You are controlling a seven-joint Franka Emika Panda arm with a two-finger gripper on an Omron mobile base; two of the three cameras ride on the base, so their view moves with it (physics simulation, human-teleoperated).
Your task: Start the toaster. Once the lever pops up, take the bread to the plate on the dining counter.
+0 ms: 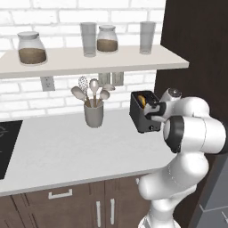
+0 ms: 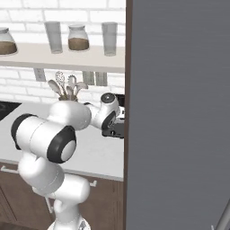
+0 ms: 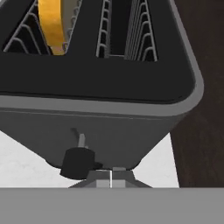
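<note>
The counter (image 1: 67, 151) is a pale worktop under a white brick wall, with dark drawers below and a shelf (image 1: 89, 62) of jars and glasses above. The toaster (image 1: 141, 111) stands near the counter's right end, close to the back edge and just beside a dark tall panel (image 1: 196, 44). A grey utensil cup (image 1: 94, 115) with spoons stands to its left, well apart. The bread (image 3: 51, 24) sits upright in the toaster's left slot, its golden crust showing above the wire guides.

The arm reaches in from the front, with the gripper (image 1: 153, 116) up against the toaster's near face. From the hand view, the dark lever knob (image 3: 78, 162) is still up near the top of its slot, right at the gripper, which looks to be touching it. Whether the fingers are apart or together I cannot tell; they are too hidden to judge.

I'd say the first step is in hand: starting the toaster. With the knob this high, the press looks yet to be done. The next move probably calls for pushing the lever down, backing off clear of the slots, and waiting for the lever to pop before reaching down for the slice.
</note>
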